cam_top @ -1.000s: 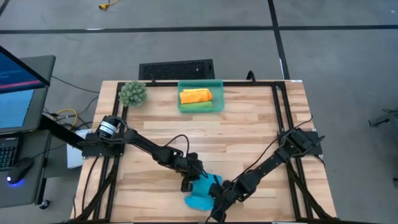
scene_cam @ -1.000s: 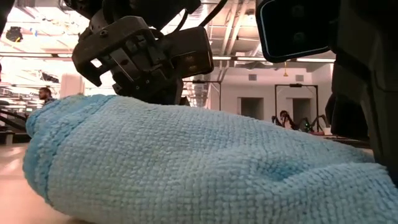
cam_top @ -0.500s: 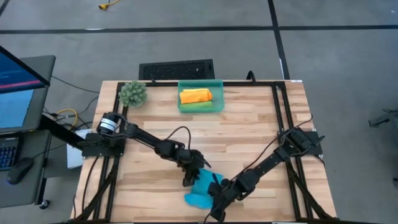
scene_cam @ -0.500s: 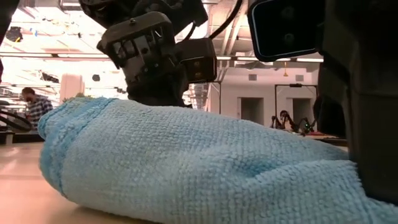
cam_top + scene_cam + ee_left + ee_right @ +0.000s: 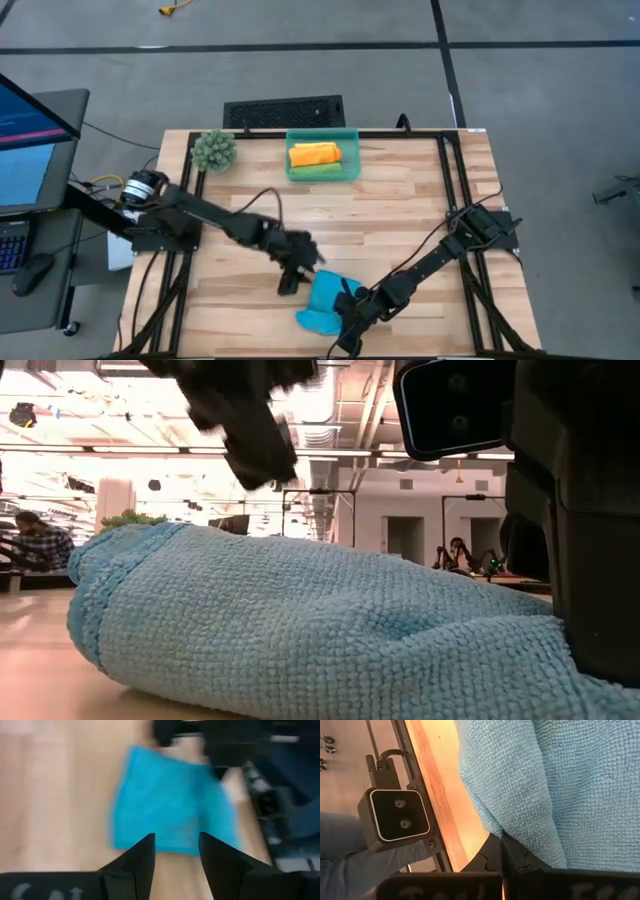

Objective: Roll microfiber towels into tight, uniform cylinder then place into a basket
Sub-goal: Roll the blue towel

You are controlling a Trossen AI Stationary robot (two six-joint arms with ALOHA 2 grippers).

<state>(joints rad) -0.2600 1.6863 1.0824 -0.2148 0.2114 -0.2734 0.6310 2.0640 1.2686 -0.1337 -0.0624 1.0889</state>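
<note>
The bright blue microfiber towel (image 5: pixel 322 305) lies loosely rolled on the table near its front edge and fills the low view (image 5: pixel 300 630). My left gripper (image 5: pixel 289 281) hangs open above and left of it; the left wrist view looks between its fingers (image 5: pixel 177 851) down at the towel (image 5: pixel 170 815). At the towel's right side, my right gripper (image 5: pixel 350 316) is shut on it. The teal basket (image 5: pixel 349 165) stands at the far edge and holds an orange roll (image 5: pixel 314 154) and a green roll (image 5: pixel 318 171). My right gripper pinches a folded edge of the blue towel (image 5: pixel 496 831) between its two shut fingers (image 5: pixel 492 856), on the towel's right side. The fingers slant down from the table's far right. The towel stays slack on the table.
A spiky green plant ball (image 5: pixel 213 150) sits at the table's far left corner. A black frame rail (image 5: pixel 445 180) runs along the table's right side. The low camera (image 5: pixel 399 819) is mounted at the near edge, close to the towel. Bare wood lies between towel and basket.
My left gripper has opened, let go of the towel's top and risen, drawing back a little toward the table's left edge. The blue towel stays on the table, still held by my right gripper.
</note>
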